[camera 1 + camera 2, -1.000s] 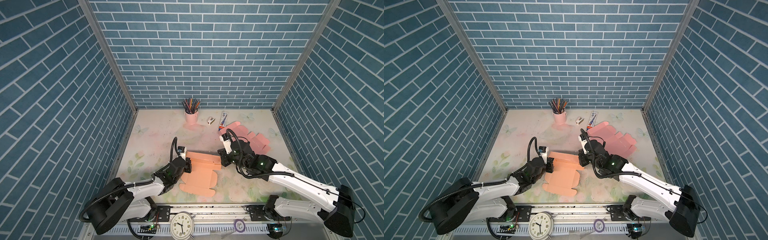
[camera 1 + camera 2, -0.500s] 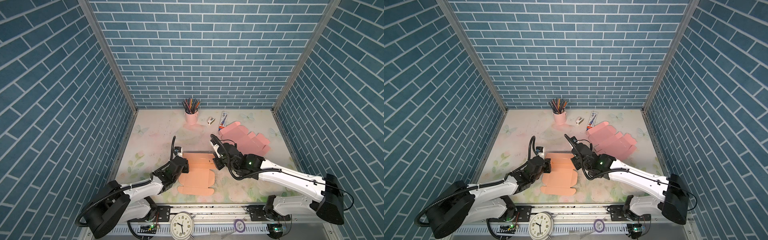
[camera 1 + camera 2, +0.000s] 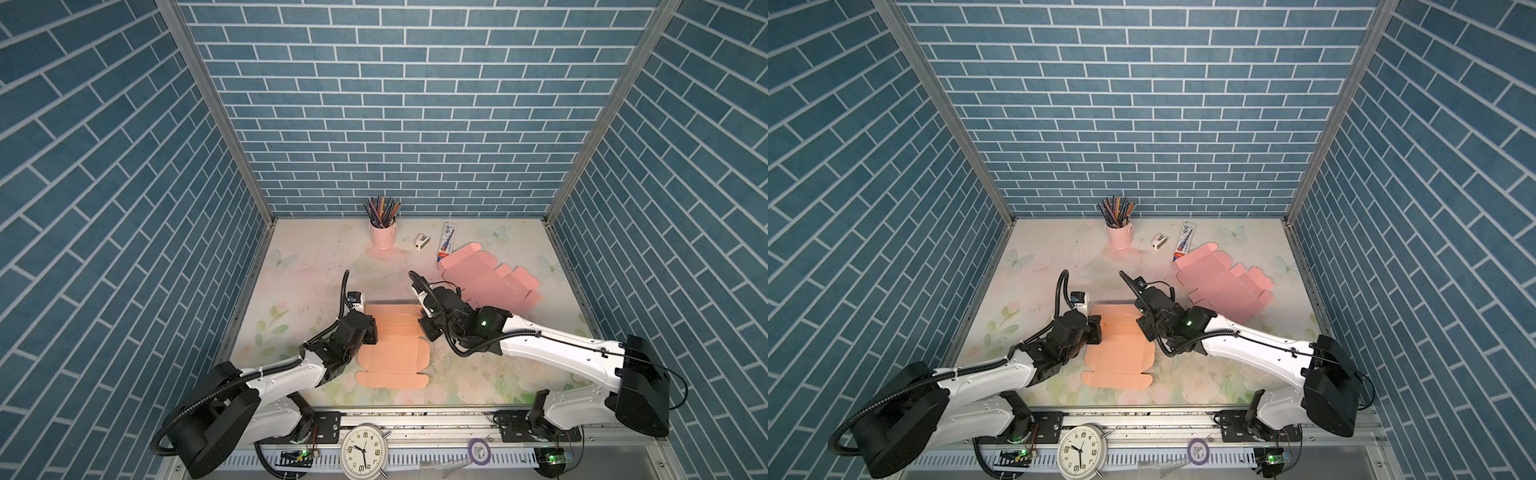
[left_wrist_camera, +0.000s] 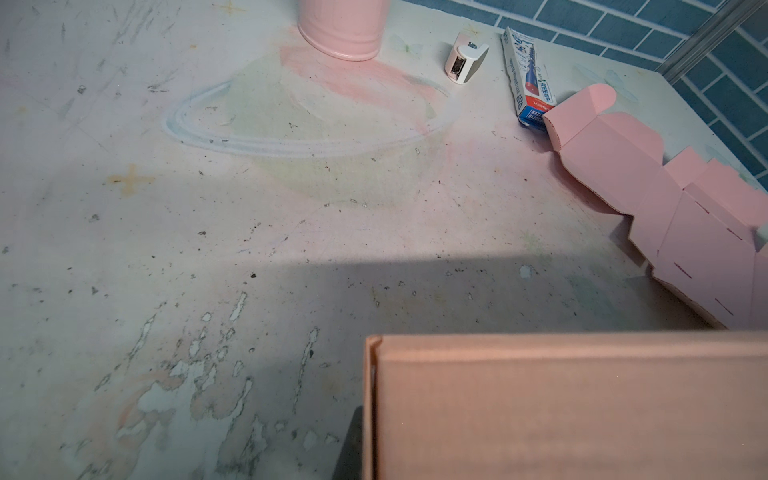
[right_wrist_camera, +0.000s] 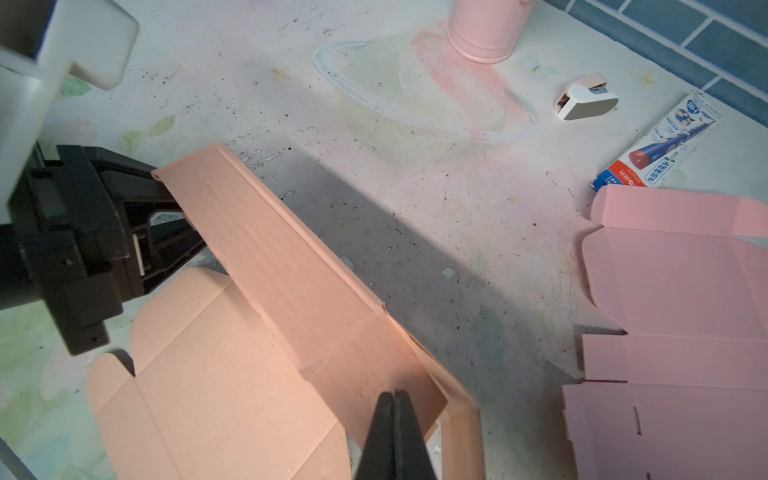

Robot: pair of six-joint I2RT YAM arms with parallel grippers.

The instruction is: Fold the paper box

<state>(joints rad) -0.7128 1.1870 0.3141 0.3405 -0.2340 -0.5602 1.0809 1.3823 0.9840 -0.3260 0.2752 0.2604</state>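
Where the paper box [image 3: 392, 353] lies: just toward 6 o'clock from the centre of the table [image 3: 299, 291], mostly flat, salmon-orange, between the two arms.
Rear panel [image 5: 270, 257]: the box's 12 o'clock edge, standing up from the flat sheet; a small side flap at its 3 o'clock end is bent inward.
Left gripper [image 3: 371, 332]: at the box's 10 o'clock corner, clamped, by the look of it, on the end of the raised panel.
Right gripper [image 5: 392, 436]: above the box's 2 o'clock corner, fingertips pressed together and tip held above the card near the bent flap.
How the box will likely handle: light, thin corrugated card, stiff across a panel but ready to bend along its scored lines. It probably springs back when let go and slides easily on the smooth table.
Where to take hold: by a panel's free edge, close to a crease, with the other arm pinning the base. Pinching mid-panel risks a dent.
Spare pink blank [image 3: 490, 282]: unfolded, at 2 o'clock on the table.
Pencil cup [image 3: 383, 235]: pink, at 12 o'clock.
Carton [image 3: 448, 242]: blue, white and red, at 1 o'clock; its print is too small to read.
Clock [image 3: 364, 453]: on the front rail at 6 o'clock, dial numbered 1 to 12.
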